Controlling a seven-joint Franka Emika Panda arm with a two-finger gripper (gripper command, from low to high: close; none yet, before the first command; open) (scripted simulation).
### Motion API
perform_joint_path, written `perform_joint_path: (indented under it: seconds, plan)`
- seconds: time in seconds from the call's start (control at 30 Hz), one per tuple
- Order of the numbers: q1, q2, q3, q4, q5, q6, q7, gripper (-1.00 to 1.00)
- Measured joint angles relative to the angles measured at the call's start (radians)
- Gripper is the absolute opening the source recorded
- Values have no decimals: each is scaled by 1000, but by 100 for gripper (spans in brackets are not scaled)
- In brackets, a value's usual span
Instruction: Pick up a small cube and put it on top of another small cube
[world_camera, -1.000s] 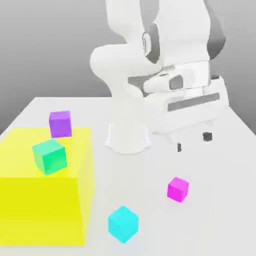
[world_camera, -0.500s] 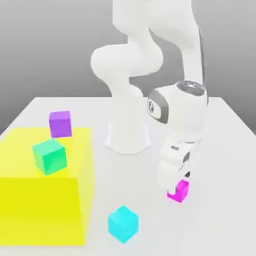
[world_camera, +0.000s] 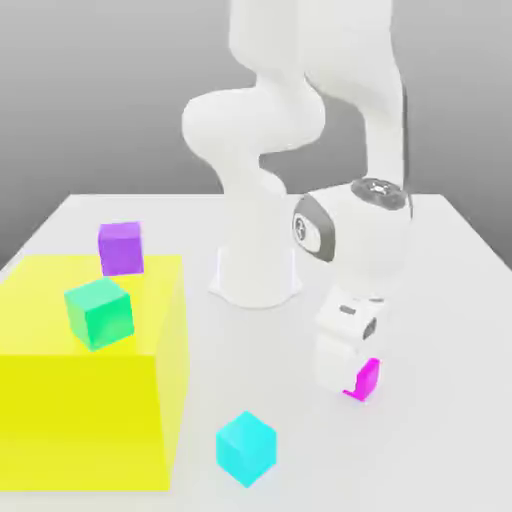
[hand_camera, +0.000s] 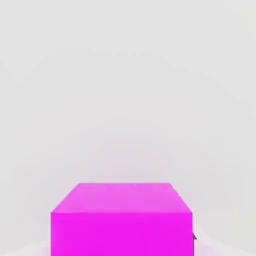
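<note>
The small cube (world_camera: 367, 379), bright magenta-pink, rests on the white table (world_camera: 440, 440) toward the exterior view's right. My gripper (world_camera: 354, 386) has come straight down over it, and the white hand hides most of the cube, leaving one magenta side showing. In the hand view the small cube (hand_camera: 121, 220) sits very close, between the fingers, with a dark fingertip (hand_camera: 194, 238) against its side. The gripper is shut on it and the cube still touches the table.
A large yellow block (world_camera: 90, 400) fills the exterior view's left, with a green cube (world_camera: 99, 312) on it. A violet-purple cube (world_camera: 120, 247) stands on that block. A cyan cube (world_camera: 246, 447) lies near the front. The arm's white base (world_camera: 257, 275) stands mid-table.
The arm swung from above the table down onto the magenta cube, then lowered further so the hand covers it. The fingers went from open to shut on the cube.
</note>
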Motion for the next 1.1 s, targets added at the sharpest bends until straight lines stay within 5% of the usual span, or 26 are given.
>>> perform_joint_path:
  seconds: [0.27,0.9,1.03,1.07,1.1]
  plan:
    - [-23,-190,17,-26,35,-169,-21,-100]
    - [-425,-433,-335,551,-63,-979,-117,-100]
    - [-446,-393,-368,512,-62,-901,-131,-100]
    - [-448,-379,-371,494,-60,-869,-134,100]
    - [-448,-379,-371,494,-60,-869,-134,100]
